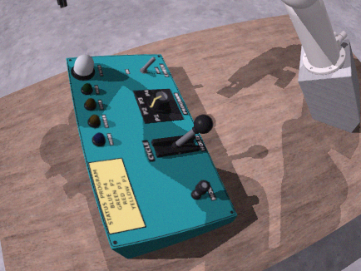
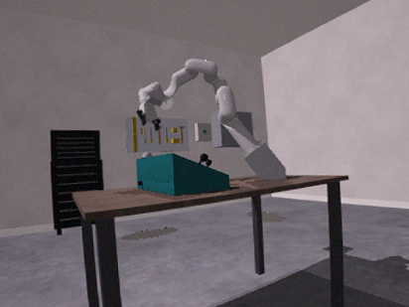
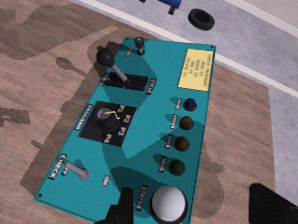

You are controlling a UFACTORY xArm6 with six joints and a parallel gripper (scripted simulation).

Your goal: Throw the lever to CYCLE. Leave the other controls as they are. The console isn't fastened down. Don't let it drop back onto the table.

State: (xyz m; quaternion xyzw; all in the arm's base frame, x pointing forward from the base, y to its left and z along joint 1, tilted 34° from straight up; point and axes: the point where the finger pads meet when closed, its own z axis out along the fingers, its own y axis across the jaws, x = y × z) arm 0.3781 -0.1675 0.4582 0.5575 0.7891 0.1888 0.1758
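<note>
Lever [image 1: 194, 133] sits mid-console [image 1: 137, 183] on the table [image 1: 270, 137], knob tipped away from the CYCLE end of its slot, far across the panel from the claw [image 2: 149, 120], which hovers above the dome-button end, fingers apart and empty.

Teal console [image 1: 175, 195] with a yellow label [image 1: 116, 196], black-knobbed lever [image 1: 204, 123], on wood-grain brown table [image 1: 266, 137].

Wooden table [image 1: 258, 195] carries teal console [image 1: 175, 195] and grey arm pedestal [image 1: 333, 100], well apart.
</note>
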